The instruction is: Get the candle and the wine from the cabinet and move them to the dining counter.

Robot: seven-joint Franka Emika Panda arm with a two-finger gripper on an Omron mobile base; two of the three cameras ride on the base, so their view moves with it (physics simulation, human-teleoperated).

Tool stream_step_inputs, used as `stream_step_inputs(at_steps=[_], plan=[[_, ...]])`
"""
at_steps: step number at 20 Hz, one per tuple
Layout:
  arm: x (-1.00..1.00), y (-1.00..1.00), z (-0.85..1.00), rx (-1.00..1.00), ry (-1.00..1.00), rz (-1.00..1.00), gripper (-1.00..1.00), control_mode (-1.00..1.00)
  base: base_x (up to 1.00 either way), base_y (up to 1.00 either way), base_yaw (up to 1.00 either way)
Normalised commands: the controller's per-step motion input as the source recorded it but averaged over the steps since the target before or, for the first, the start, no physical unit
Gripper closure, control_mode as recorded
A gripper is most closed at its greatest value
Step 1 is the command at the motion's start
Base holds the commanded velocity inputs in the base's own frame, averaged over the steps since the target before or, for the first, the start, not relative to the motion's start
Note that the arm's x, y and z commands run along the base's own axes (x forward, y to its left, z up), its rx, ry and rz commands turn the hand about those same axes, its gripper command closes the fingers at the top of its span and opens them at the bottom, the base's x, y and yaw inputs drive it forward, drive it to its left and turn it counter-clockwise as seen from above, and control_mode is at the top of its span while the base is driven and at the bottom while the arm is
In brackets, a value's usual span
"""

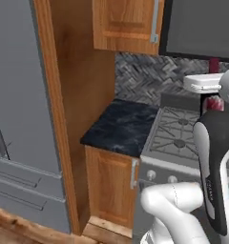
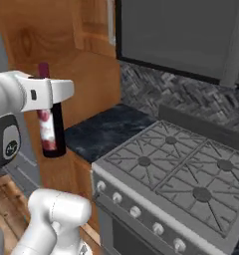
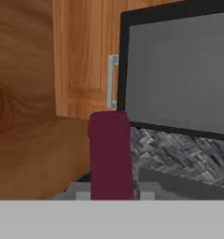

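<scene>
My gripper (image 2: 51, 94) is shut on the wine (image 2: 52, 130), a dark bottle with a red-pink label, and holds it upright by the neck in the air, left of the stove. From the left base view the wine (image 1: 213, 103) shows behind my arm, with its dark red top above the hand. In the hand view the dark red neck top (image 3: 110, 154) rises between my fingers. The cabinet (image 1: 126, 24), orange-brown with a silver bar handle (image 1: 155, 21), hangs above and stands closed; it is also ahead in the hand view (image 3: 83, 56). The candle and the dining counter are out of view.
A gas stove (image 2: 181, 169) with grey grates and front knobs stands to the right. A short black stone worktop (image 1: 121, 126) lies between it and a tall wooden panel (image 1: 78, 95). A grey fridge (image 1: 21, 105) is at the left, and a dark microwave (image 2: 181, 35) hangs over the stove.
</scene>
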Motion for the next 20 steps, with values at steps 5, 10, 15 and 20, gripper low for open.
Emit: stream_step_inputs(at_steps=[5,10,15,20], plan=[[0.0,0.0,0.0,0.0,0.0,0.0,1.0,1.0,-0.23,0.36,1.0],[0.0,0.0,0.0,0.0,0.0,0.0,1.0,1.0,-0.23,0.26,1.0],[0.0,0.0,0.0,0.0,0.0,0.0,1.0,1.0,-0.23,0.2,1.0],[0.0,0.0,0.0,0.0,0.0,0.0,1.0,1.0,-0.22,0.17,1.0]])
